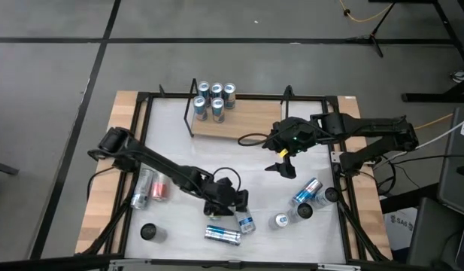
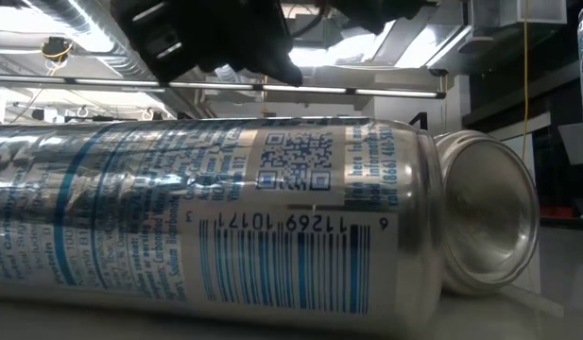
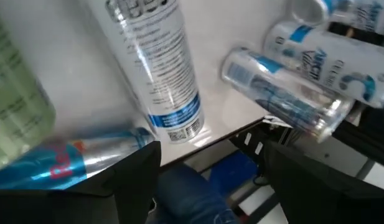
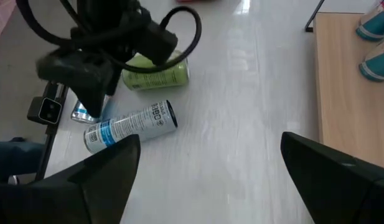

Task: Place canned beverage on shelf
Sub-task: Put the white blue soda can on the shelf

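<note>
The shelf (image 1: 247,120) is a light wooden board with black wire ends at the far middle. Several silver-blue cans (image 1: 213,99) stand upright on its left part. My left gripper (image 1: 235,205) is partly open and down at the near middle of the table, among a cluster of lying cans: a green one (image 4: 155,73), a silver-blue one (image 4: 132,124) and another (image 1: 222,235) by the near edge. In the left wrist view the fingers (image 3: 135,171) hold nothing between them. My right gripper (image 1: 284,165) waits open and high, right of the middle, just in front of the shelf.
Two cans, silver (image 1: 141,188) and red (image 1: 160,188), lie at the left, and a dark-topped can (image 1: 149,232) stands near the front left. Several more cans (image 1: 307,192) sit at the right near side. A black frame (image 1: 344,165) runs around the white table top.
</note>
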You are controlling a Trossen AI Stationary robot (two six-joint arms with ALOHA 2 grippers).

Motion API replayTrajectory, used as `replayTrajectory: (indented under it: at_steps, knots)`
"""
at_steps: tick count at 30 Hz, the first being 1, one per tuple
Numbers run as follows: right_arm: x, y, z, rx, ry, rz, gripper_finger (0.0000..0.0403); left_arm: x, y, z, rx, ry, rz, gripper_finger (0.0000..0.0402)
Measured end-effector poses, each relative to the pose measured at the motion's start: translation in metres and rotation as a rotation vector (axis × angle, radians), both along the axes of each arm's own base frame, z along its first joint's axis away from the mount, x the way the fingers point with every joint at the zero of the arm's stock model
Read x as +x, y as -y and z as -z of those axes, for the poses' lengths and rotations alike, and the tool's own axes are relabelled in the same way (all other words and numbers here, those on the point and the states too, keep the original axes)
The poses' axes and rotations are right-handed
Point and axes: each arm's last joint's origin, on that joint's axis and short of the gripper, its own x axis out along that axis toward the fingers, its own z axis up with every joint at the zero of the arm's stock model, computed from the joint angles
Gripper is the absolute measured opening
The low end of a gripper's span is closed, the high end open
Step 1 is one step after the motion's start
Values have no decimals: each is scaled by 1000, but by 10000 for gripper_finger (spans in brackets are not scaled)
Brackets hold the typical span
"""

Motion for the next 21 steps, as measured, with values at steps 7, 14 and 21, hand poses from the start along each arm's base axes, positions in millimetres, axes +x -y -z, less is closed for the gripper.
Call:
replayTrajectory:
  at_steps: [7, 14, 21]
  knots:
    - [0, 0, 0, 0, 2, -1, 376, 5, -5, 4, -86, -49, -73, 281]
    - [0, 0, -1, 2, 9, -2, 376, 6, -8, 11, -105, -97, -138, 281]
    - [2, 0, -2, 5, 35, -2, 376, 12, -6, 37, -116, -168, -158, 281]
